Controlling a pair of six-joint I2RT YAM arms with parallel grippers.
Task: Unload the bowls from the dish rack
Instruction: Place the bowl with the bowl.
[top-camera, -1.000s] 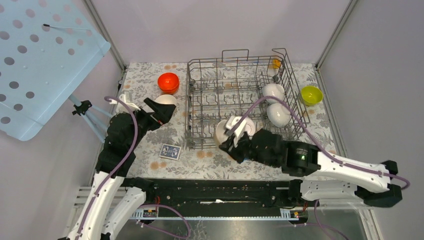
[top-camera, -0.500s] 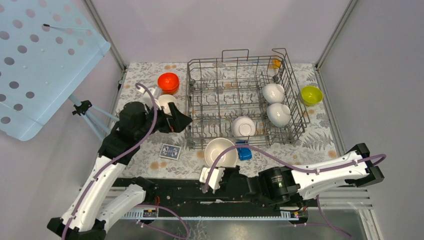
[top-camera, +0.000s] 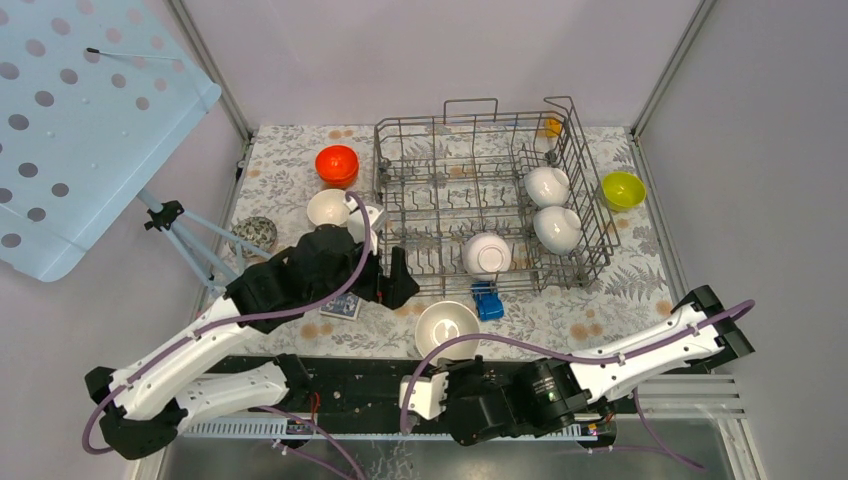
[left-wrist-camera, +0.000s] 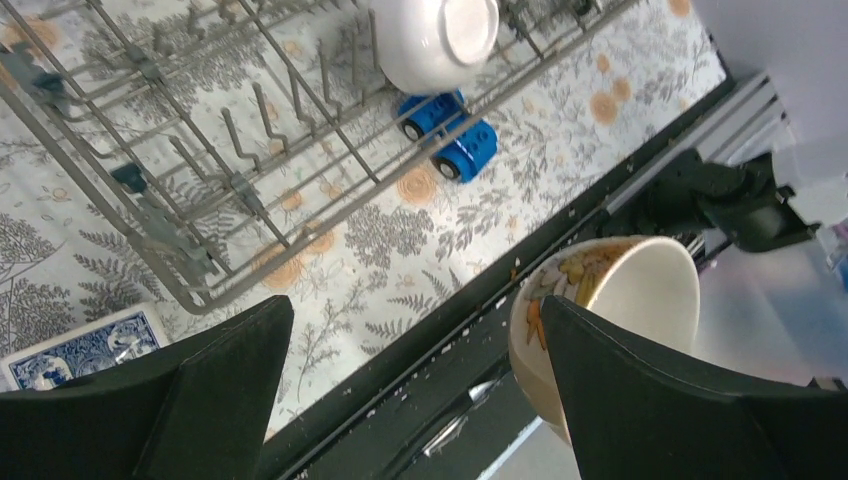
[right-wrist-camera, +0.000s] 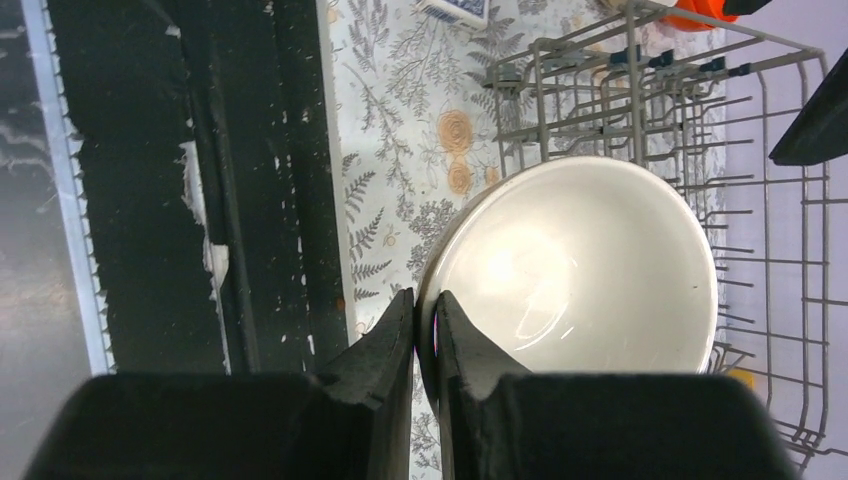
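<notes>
"Bowls, glossy white round ones, in the grey wire dish rack?"

"Three. The right gripper grips a round cream bowl by its rim, near the front edge of the fern-print table."

"Next?"

"Pass it to the left gripper, I'd judge; bare cloth lies rightward. The left gripper hangs wide apart by the rack's near corner."

Two slim robot arms with glossy white link shells and bulky matte black joints, a purple cable looping along each. The left gripper and right gripper have broad, wedge-shaped matte black fingers
</notes>
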